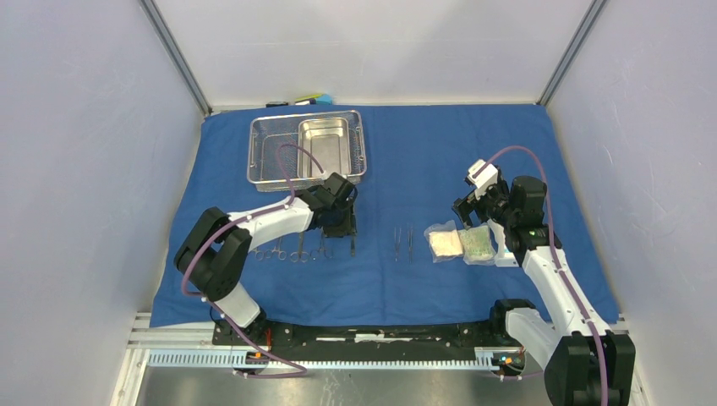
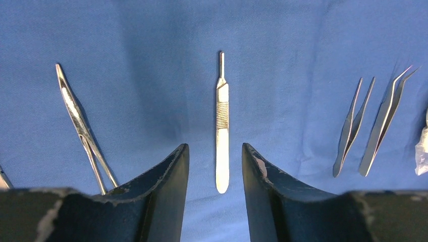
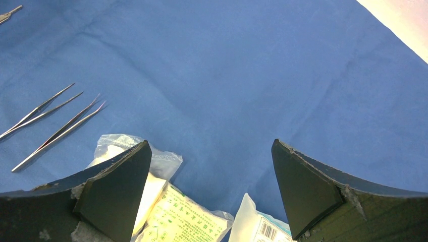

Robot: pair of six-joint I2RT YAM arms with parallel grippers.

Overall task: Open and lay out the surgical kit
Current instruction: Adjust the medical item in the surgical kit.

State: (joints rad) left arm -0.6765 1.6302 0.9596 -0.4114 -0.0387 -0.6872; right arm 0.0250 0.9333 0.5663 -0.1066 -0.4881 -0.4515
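Layout step: left tool (image 2: 214, 147) part-open astride scalpel handle (image 2: 222, 121), gripping nothing; right tool (image 3: 211, 142) wide over packets (image 3: 179, 217); next probably lift pan (image 1: 325, 145) from tray (image 1: 264, 144) at 11 o'clock.

Blue cloth (image 1: 440, 144): 1 | wire-mesh tray (image 1: 269, 162): 1 | steel pan (image 1: 328, 135): 1 | tweezers (image 2: 349, 128): 2 | scalpel handle (image 2: 222, 126): 1 | clear packets (image 1: 444, 243): 3 | ring-handled instruments (image 2: 75, 112): at least 3, some partly hidden, exact count unclear

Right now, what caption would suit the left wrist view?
Left gripper open over a scalpel handle on the blue cloth, two tweezers lying alongside.
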